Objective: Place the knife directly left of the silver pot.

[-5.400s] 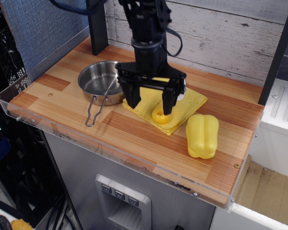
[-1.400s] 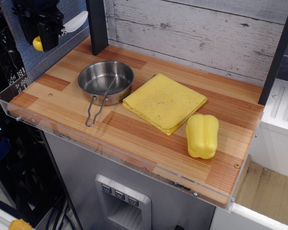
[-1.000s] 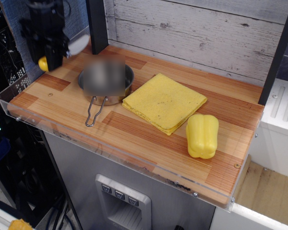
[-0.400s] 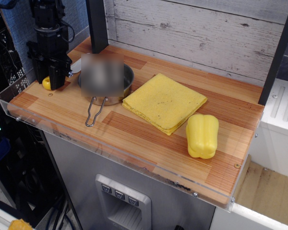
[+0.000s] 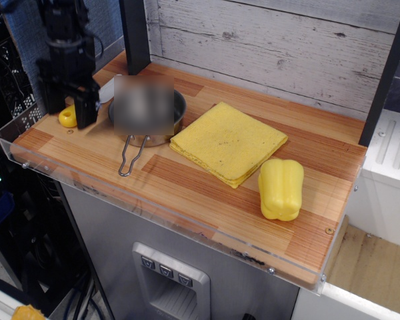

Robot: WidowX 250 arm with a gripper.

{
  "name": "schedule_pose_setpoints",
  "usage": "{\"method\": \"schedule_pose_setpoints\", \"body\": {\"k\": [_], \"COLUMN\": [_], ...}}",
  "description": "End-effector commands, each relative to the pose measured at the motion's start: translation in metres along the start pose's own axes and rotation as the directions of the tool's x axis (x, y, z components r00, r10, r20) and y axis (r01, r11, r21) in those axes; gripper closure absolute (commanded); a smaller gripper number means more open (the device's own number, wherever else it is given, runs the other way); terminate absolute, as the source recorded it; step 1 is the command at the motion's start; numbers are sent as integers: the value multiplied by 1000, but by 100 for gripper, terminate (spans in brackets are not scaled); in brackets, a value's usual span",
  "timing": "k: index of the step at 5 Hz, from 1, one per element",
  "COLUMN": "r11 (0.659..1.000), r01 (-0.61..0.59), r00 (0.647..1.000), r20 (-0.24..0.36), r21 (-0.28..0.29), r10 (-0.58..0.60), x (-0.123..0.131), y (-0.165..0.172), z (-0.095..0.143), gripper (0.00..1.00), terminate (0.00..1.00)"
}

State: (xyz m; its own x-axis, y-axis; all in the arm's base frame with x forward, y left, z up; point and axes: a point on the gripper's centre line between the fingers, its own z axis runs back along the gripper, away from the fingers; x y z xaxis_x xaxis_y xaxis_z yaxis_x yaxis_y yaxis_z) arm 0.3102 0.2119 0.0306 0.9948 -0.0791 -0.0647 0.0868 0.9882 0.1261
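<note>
The knife (image 5: 68,118) lies on the wooden table (image 5: 207,193) at its far left, directly left of the silver pot (image 5: 153,139). Its yellow handle with a hole points left, and the pale blade tip (image 5: 105,95) reaches toward the pot. Much of the pot is blurred out; its wire loop handle (image 5: 129,155) points toward the front edge. My black gripper (image 5: 69,110) stands over the knife with its fingers (image 5: 87,110) spread on either side of it. It looks open and no longer grips the knife.
A folded yellow cloth (image 5: 228,142) lies in the middle of the table. A yellow toy bell pepper (image 5: 281,189) stands at the front right. A black post (image 5: 135,33) rises behind the pot. A clear plastic lip (image 5: 153,212) runs along the table's front and left edges.
My gripper carried the knife from the yellow cloth to the table left of the pot. Since 0.4 s ago the fingers have spread and the handle lies freer.
</note>
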Motion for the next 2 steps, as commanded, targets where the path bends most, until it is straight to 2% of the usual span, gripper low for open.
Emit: {"method": "schedule_pose_setpoints", "body": {"k": [1,2], "r11": [998,983], "r01": [-56,-170], "r00": [982,971], "r20": [185,157], "r21": [31,-67], "r10": [50,178], "x": [1,5], "y": [5,-12], "z": [82,111], "gripper": [0,0], "terminate": [0,0]}}
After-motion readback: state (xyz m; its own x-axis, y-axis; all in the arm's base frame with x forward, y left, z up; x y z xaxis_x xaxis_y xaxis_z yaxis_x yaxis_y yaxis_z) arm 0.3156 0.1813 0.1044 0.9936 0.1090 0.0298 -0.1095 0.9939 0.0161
